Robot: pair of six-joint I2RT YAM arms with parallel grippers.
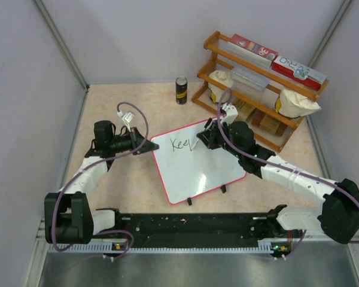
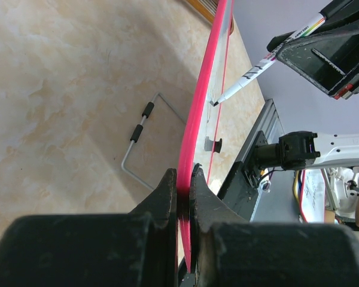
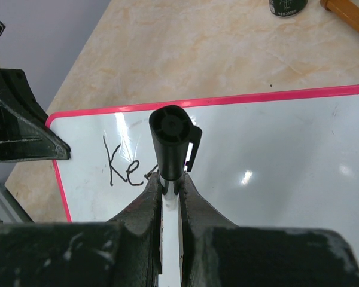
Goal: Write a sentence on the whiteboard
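Top external: whiteboard (image 1: 197, 173) on the tabletop (image 1: 131, 185), turned so one corner points to 9 o'clock. Left jaws sit at that corner. The left wrist view shows them narrow, pinching the red-pink rim, with the board edge-on between the two fingers. Right jaws reach in from 3 o'clock over the board's 12 o'clock edge. They are clamped narrow on a marker (image 3: 170, 140), black cap end toward the wrist camera, tip down at the white face just right of the lettering.

Sentence (image 1: 181, 144): black handwriting near the 11 o'clock part of the board, just beside both jaws. It reads "Kee" from above. The right wrist view shows "Ke", with the rest hidden behind the marker.

Other labels: two red-and-white boxes (image 1: 253, 48) on the wooden rack (image 1: 210, 43) at 1 o'clock, print too small to read. Dark can (image 1: 181, 90) at 12 o'clock, label unreadable.
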